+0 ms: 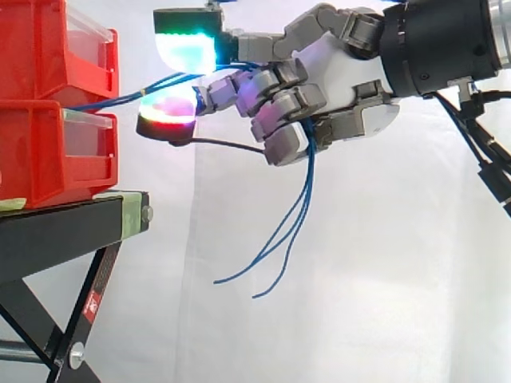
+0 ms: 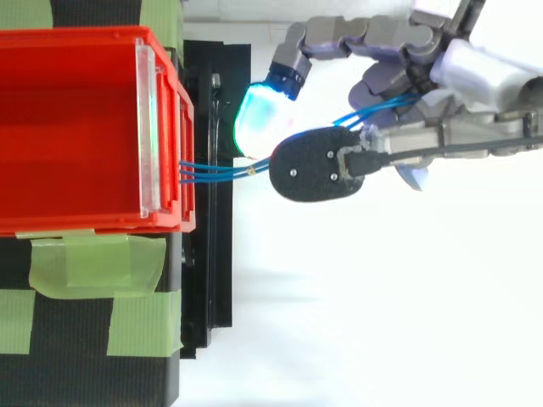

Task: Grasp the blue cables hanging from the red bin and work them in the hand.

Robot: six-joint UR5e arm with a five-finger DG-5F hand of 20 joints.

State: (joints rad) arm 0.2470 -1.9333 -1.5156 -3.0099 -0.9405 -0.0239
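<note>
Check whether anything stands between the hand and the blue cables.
Nothing visible does. The hand has its fingers curled round the blue cables, which run from the front of the red bin into the hand and hang loose below it.

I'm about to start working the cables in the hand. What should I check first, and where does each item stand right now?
1. Grip: the hand has its fingers curled round the blue cables: ok.
2. Anchor: the cables run from the front of the red bin to the hand: ok.
3. Slack between bin and hand: the cables run nearly straight: cannot tell.
4. Loose ends: they hang free below the hand, apart from the black stand: ok.
5. Clearance: the fingertips stand apart from the bin: ok.
</note>
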